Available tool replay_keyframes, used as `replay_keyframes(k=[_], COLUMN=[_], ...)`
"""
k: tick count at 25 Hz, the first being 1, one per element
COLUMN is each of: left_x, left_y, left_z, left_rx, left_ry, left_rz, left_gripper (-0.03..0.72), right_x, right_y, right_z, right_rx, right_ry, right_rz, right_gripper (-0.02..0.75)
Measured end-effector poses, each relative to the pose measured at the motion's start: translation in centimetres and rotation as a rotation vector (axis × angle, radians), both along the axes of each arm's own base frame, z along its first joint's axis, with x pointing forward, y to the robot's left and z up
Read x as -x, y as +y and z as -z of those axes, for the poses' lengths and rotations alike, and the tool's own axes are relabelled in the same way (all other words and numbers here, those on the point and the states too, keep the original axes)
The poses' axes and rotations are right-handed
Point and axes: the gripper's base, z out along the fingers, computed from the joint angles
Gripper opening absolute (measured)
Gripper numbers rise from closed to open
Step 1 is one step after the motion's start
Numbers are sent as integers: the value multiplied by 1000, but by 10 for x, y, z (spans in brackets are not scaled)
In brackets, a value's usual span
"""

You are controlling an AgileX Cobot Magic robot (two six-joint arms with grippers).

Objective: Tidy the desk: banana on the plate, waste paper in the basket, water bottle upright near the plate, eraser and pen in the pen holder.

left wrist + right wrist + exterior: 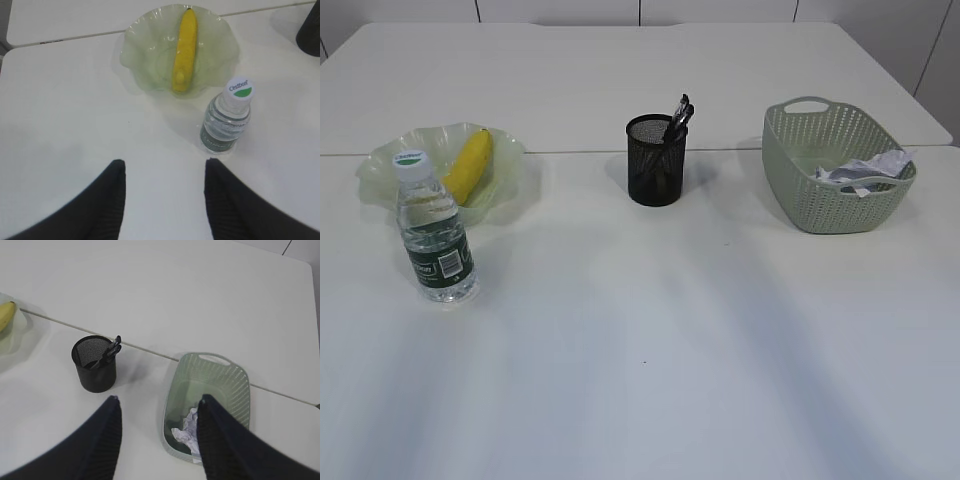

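Nearest on the white table stands the bottle, upright at the left, just in front of the plate. On that plate lies the banana. At centre, farther back, the black holder has a pen sticking out; the eraser cannot be made out. At the right, the basket holds crumpled paper. Left end effector and right end effector hang above the table, fingers spread, holding nothing.

Ahead of the left gripper stands the bottle, with the plate behind it, the banana on it. Ahead of the right gripper sits the basket holding paper; the pen holder stands left.
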Motion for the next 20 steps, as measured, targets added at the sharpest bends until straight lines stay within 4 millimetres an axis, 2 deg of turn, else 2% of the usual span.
replay_keyframes(k=[5, 10, 20], left_x=[12, 28, 75], left_y=[1, 2, 6], left_z=[-8, -15, -31], left_rx=[3, 7, 19], left_ry=[-38, -44, -97], left_rz=[0, -5, -10], left_gripper=[364, 364, 364], right_x=[30, 64, 159], right_y=[-11, -23, -41], right_z=[1, 17, 31], right_rx=[25, 55, 57], right_ry=[10, 27, 3], right_rz=[61, 123, 132], right_gripper=[368, 368, 368])
